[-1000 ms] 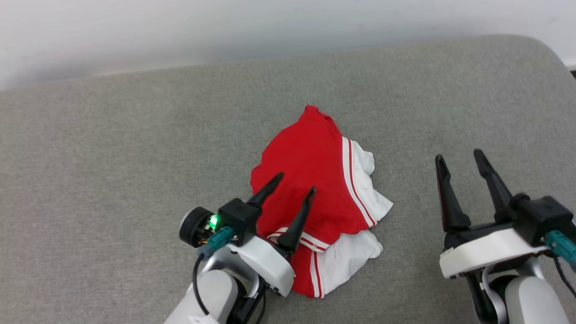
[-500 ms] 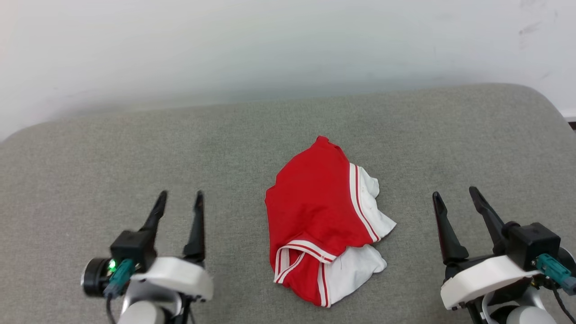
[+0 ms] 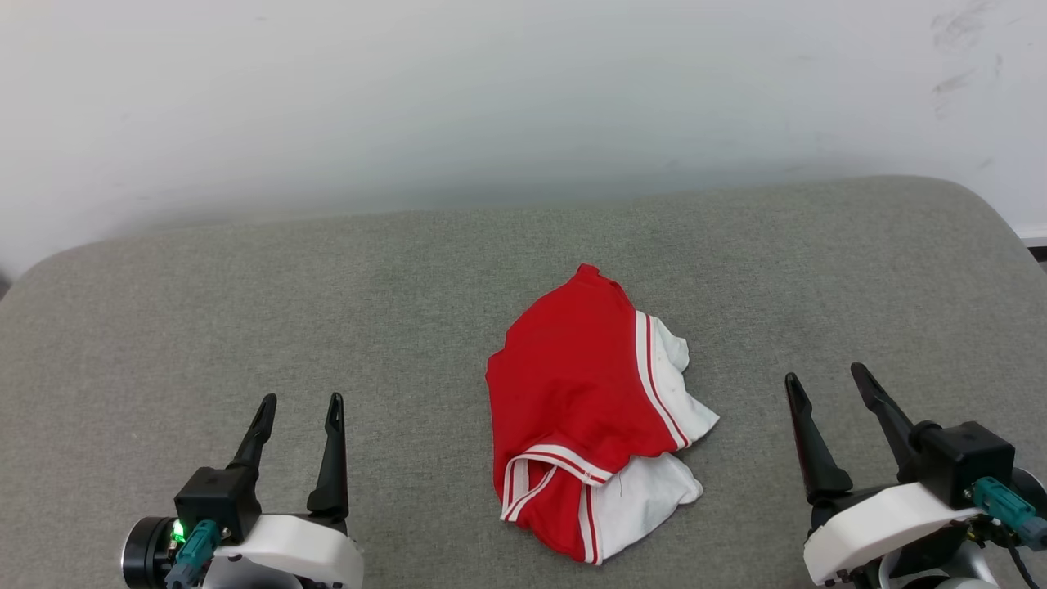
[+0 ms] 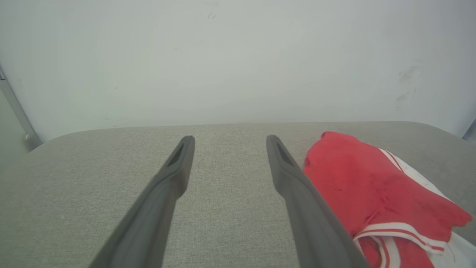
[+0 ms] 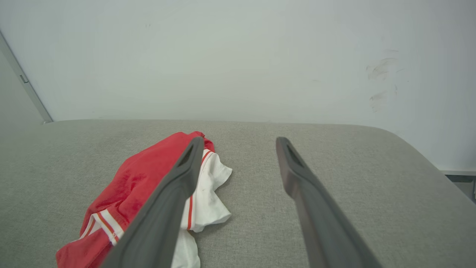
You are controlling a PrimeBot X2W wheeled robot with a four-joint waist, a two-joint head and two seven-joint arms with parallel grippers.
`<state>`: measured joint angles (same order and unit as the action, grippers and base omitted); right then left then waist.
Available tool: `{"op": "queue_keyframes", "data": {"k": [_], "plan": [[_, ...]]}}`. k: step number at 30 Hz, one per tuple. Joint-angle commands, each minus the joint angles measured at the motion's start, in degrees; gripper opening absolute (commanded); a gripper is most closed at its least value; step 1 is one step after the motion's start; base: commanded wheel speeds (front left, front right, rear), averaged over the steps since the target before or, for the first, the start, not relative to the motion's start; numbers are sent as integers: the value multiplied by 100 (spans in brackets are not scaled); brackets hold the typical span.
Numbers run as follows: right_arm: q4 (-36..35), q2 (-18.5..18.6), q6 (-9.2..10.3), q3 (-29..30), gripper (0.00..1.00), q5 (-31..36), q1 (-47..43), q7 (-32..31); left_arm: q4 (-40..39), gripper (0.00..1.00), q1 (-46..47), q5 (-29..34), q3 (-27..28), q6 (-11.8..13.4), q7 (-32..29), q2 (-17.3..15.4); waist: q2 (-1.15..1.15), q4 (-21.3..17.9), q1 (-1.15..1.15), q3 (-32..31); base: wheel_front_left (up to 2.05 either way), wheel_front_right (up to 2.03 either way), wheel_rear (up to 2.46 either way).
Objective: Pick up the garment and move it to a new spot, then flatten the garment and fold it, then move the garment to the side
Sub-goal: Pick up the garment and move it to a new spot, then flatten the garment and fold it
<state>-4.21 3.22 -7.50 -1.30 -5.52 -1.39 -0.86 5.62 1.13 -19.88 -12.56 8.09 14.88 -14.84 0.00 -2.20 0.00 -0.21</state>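
Observation:
The garment (image 3: 577, 401), a red jersey with white sleeves and red-white striped trim, lies bunched in a loose heap near the middle of the grey padded surface (image 3: 245, 303). Its red back faces up and any print is hidden. My left gripper (image 3: 299, 401) hovers open at the lower left, well clear of the cloth. At the lower right, my right gripper (image 3: 824, 378) is open too, apart from the heap. The garment (image 4: 372, 193) sits right of the left fingers in the left wrist view. In the right wrist view the garment (image 5: 137, 190) lies partly behind the left finger.
A pale wall (image 3: 491, 106) rises directly behind the padded surface. The surface rounds off at its far right corner (image 3: 994, 204) and far left corner (image 3: 49, 266). Bare grey padding (image 3: 777, 278) lies around the heap on all sides.
My left gripper has pulled away from above the garment, back to the lower left, still open. The head camera has tilted up, so more wall shows. The garment lies as before.

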Motion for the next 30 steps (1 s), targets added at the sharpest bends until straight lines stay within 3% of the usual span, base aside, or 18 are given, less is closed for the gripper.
{"op": "queue_keyframes", "data": {"k": [1, 10, 15, 21, 26, 30], "plan": [[-41, 21, 2, 7, 100, -45, -51, -4, -36, 100, -38, 20, -14, 22, 7, -11, 0, -2, 0, 7, 0, 0, 0], [-37, 8, 2, 58, 100, -217, -37, -93, -71, 100, 81, 15, -65, 26, -23, -19, 0, 50, 0, 98, 0, 0, 0], [100, 120, 2, 229, 100, -661, 94, -459, -181, 100, 218, 52, -75, 48, -1, 26, 0, 201, 0, 289, 0, 0, 0], [466, 650, 3, 325, 100, -1083, 490, -1870, -343, 100, 403, 110, -77, 23, 26, 116, 0, 452, 0, 639, 0, 0, 0], [725, 1146, 2, 55, 100, -1443, 954, -3210, -467, 100, 594, 177, -74, -30, 39, 217, 0, 693, 0, 989, 0, 0, 0], [883, 1368, 2, -291, 100, -1658, 1314, -3797, -579, 100, 726, 252, -13, -99, 37, 336, 0, 845, 0, 1250, 0, 0, 0]]}}
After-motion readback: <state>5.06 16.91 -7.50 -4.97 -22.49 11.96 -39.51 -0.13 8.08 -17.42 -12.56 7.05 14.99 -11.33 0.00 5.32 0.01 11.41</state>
